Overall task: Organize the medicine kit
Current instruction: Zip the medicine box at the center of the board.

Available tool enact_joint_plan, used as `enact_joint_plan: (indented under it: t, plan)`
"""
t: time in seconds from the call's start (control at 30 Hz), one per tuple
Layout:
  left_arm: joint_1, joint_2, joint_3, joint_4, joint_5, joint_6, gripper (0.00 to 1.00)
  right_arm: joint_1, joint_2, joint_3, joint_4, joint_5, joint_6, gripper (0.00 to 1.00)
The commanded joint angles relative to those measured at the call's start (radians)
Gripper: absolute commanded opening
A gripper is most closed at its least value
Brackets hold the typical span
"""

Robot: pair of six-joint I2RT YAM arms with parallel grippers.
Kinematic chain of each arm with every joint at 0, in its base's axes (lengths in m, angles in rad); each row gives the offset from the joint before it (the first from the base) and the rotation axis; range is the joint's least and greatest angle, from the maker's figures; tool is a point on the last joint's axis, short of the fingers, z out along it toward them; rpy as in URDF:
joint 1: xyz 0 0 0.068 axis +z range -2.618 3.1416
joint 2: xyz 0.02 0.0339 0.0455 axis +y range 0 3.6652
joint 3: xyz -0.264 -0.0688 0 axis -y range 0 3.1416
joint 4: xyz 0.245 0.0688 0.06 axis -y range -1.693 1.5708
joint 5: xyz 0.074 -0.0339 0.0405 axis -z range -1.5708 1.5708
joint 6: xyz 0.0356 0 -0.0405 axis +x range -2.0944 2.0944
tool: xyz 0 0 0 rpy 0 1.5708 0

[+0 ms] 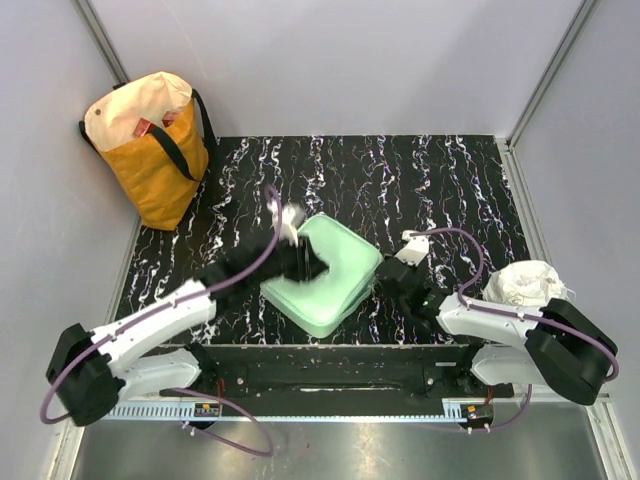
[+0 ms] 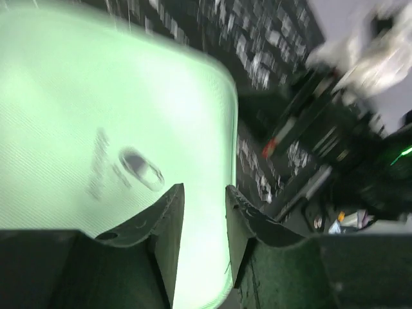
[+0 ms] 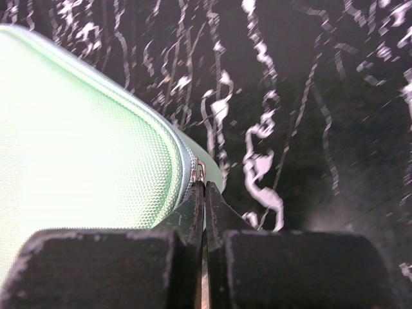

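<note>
The medicine kit [image 1: 330,285] is a mint-green zip case lying closed in the middle of the black marbled table. My left gripper [image 1: 316,266] hovers over its lid. In the left wrist view its jaws [image 2: 204,193] stand a little apart with nothing between them, above the kit [image 2: 84,96] and its pill logo [image 2: 141,168]. My right gripper [image 1: 384,272] is at the kit's right corner. The right wrist view shows it [image 3: 205,187] shut on the metal zipper pull [image 3: 199,170] at the edge of the kit [image 3: 77,148].
A yellow-and-cream tote bag [image 1: 150,145] stands in the back left corner. A crumpled white bag [image 1: 525,283] lies at the right edge, beside the right arm. Grey walls close in the table on three sides.
</note>
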Motion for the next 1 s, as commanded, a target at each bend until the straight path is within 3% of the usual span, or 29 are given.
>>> enact_joint_plan:
  t: [0.0, 0.13, 0.2, 0.43, 0.6, 0.7, 0.83, 0.97]
  plan:
    - [-0.210, -0.198, -0.267, 0.055, -0.260, -0.319, 0.35, 0.083, -0.043, -0.021, -0.014, 0.027, 0.222, 0.00]
    - [-0.397, -0.350, -0.349, 0.035, -0.449, -0.476, 0.29, 0.132, -0.037, -0.024, -0.043, 0.034, 0.247, 0.00]
    - [-0.442, -0.361, -0.360, 0.078, -0.437, -0.514, 0.29, 0.164, -0.025, -0.015, -0.061, 0.057, 0.254, 0.00]
    - [-0.500, -0.092, -0.303, 0.191, -0.322, -0.583, 0.30, 0.198, 0.008, 0.008, -0.072, 0.083, 0.257, 0.00]
    - [-0.499, 0.027, -0.372, 0.299, -0.377, -0.680, 0.31, 0.224, -0.034, 0.011, -0.086, 0.103, 0.230, 0.00]
    - [-0.451, 0.050, -0.394, 0.282, -0.452, -0.698, 0.34, 0.258, -0.045, 0.016, -0.098, 0.113, 0.230, 0.00]
    - [-0.258, 0.048, -0.469, 0.352, -0.411, -0.703, 0.38, 0.313, -0.042, 0.014, -0.144, 0.146, 0.297, 0.00]
    - [-0.105, 0.050, -0.477, 0.380, -0.362, -0.603, 0.42, 0.333, -0.031, 0.005, -0.117, 0.143, 0.322, 0.00]
